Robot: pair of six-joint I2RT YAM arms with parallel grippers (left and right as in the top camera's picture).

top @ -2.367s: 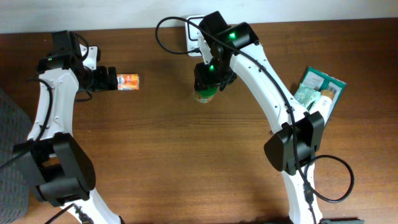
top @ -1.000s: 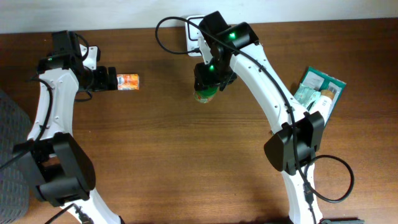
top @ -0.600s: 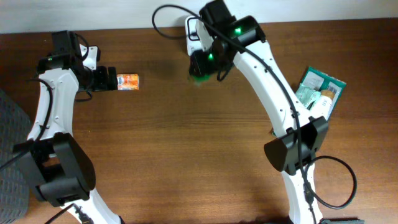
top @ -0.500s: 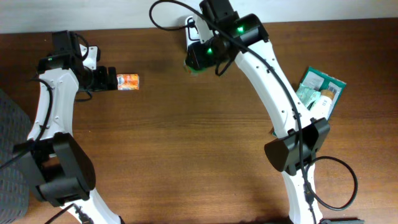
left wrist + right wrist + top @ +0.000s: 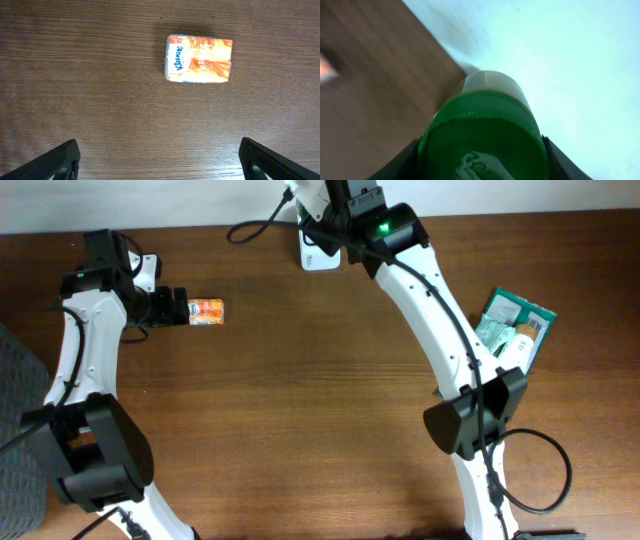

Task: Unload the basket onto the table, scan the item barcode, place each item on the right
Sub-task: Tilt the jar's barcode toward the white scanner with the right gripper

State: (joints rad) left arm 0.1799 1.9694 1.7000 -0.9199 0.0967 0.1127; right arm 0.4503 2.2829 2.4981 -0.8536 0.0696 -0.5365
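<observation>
A bottle with a green cap and a pale body fills the right wrist view. My right gripper is shut on it, a finger on either side of the cap. The bottle points at the pale wall past the table's back edge. Overhead, the right wrist hangs over that edge and hides the bottle. A white device lies just under the wrist. My left gripper is open above bare wood. An orange Kleenex pack lies on the table ahead of it, apart from the fingers.
A green tray of packaged items sits at the right edge of the table. A black cable loops from the right wrist along the back. From overhead the Kleenex pack lies just right of the left gripper.
The right arm has lifted the green-capped bottle off the table and swung it back and up towards the wall, over the white device. The left arm has not moved.
</observation>
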